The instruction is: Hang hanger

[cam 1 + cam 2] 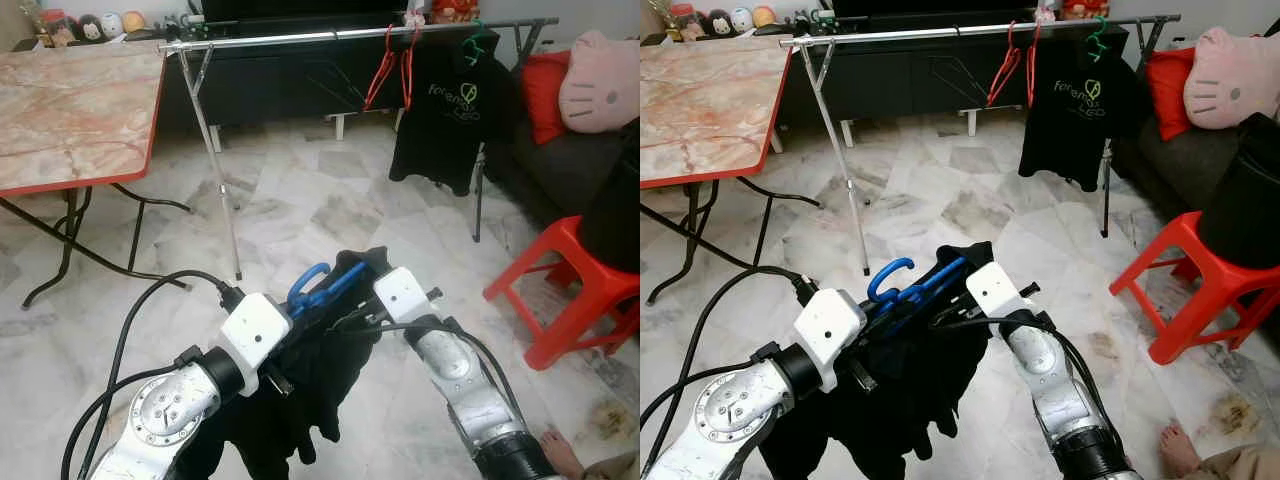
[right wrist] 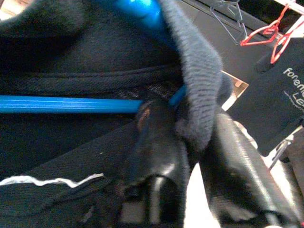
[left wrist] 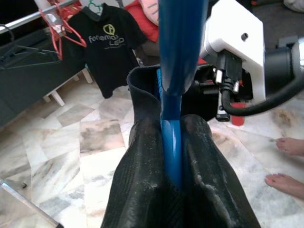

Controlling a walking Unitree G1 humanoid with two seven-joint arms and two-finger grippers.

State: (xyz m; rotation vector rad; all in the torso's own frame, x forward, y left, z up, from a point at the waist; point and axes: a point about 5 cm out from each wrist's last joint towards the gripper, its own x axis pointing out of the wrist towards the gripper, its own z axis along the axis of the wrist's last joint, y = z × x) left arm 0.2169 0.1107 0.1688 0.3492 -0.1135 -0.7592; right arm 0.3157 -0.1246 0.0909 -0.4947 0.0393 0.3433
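A blue hanger [image 1: 312,285] carrying a black garment [image 1: 330,390] is held low in front of me, between both arms. My left gripper [image 3: 172,128] is shut on the blue hanger's neck, its fingers [image 3: 142,190] bare. At the collar, beside the hanger's blue bar [image 2: 66,104], my right gripper [image 2: 190,128] is shut on the black garment. The silver clothes rail [image 1: 350,35] runs across the far side of the room. It bears red hangers [image 1: 385,65] and a black printed T-shirt [image 1: 455,110] on a green hanger.
A red-edged marble folding table [image 1: 70,110] stands at the left. The rail's leg [image 1: 220,170] is ahead. At the right are a red plastic stool [image 1: 570,290], a dark sofa with a pink cushion [image 1: 600,80], and a person's foot [image 1: 560,455].
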